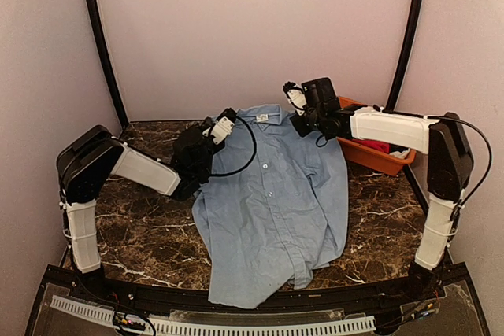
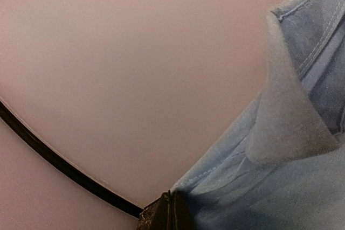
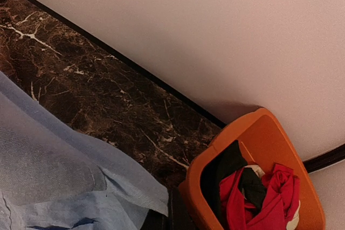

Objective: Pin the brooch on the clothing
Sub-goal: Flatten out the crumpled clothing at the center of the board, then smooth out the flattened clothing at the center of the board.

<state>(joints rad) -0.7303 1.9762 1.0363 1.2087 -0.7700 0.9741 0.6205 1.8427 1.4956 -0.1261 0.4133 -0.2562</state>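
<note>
The clothing (image 1: 272,202), a light blue button-up shirt, is held up by both shoulders above the marble table with its collar (image 1: 264,116) toward the back wall. My left gripper (image 1: 214,135) is at its left shoulder. In the left wrist view the fingertips (image 2: 170,211) are shut, and the stitched edge of the shirt (image 2: 259,187) runs right into them, below the collar (image 2: 291,122). My right gripper (image 1: 301,122) is at the right shoulder. Its fingertips (image 3: 171,215) are shut, with a corner of the shirt (image 3: 54,187) drawn over them. The brooch is out of view.
An orange bin (image 1: 370,155) stands at the back right, close beside the right gripper, its rim (image 3: 232,138) almost touching. A red garment (image 3: 269,197) and dark cloth lie in it. Pale walls and black corner poles (image 1: 102,45) enclose the table.
</note>
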